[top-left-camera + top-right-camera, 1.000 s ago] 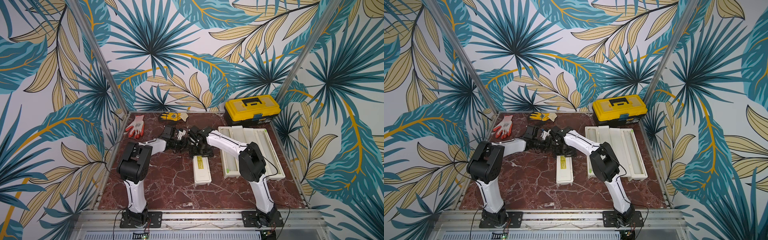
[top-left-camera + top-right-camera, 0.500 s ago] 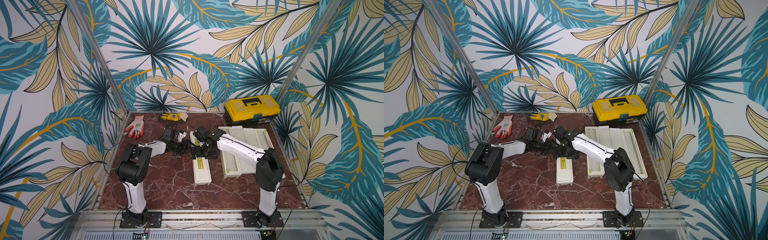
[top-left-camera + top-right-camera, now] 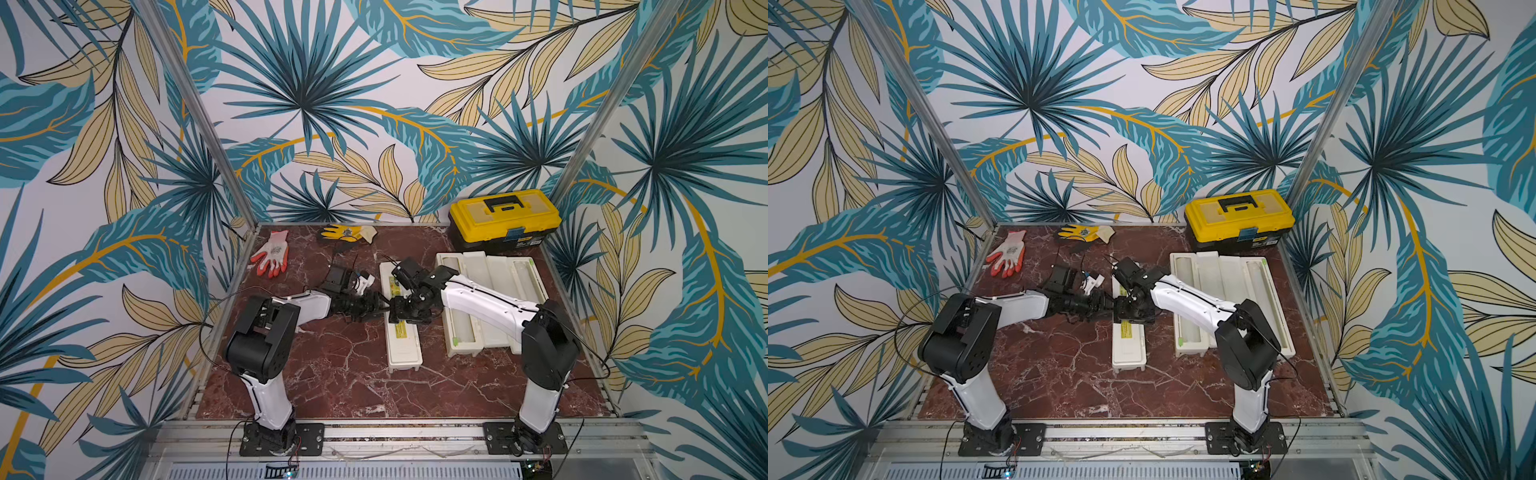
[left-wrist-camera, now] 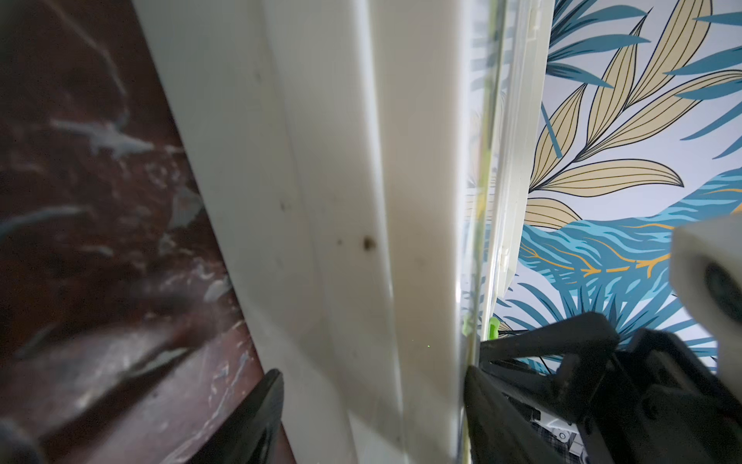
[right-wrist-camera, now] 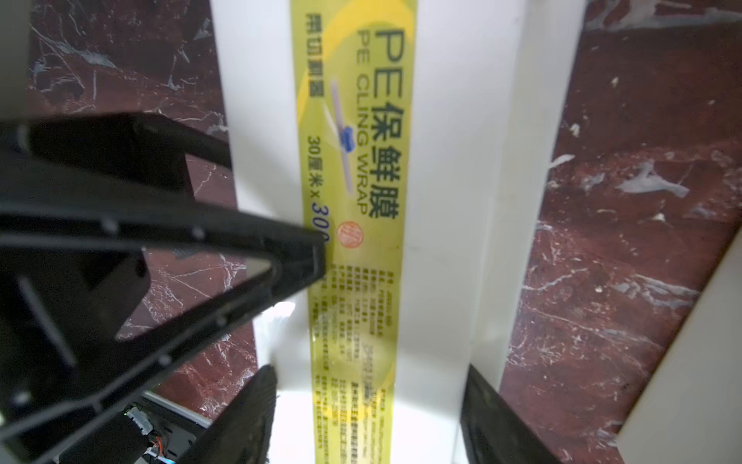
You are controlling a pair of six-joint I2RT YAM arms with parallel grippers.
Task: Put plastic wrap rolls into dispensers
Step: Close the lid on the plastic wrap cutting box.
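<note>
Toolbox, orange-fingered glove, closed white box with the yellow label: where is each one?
toolbox (image 3: 498,220): in a top view, yellow lid.
orange-fingered glove (image 3: 275,248): in a top view, white palm.
closed white box (image 3: 405,353): in a top view, bare lid end.

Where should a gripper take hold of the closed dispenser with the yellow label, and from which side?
Probably mid-length, from above, jaws across its narrow width. The closed dispenser lies flat on the table, its straight side walls clear of the open dispensers; the right gripper straddles it so.

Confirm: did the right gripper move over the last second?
Yes. The right gripper has mainly risen a little, over the middle of the closed dispenser, which it now straddles.
</note>
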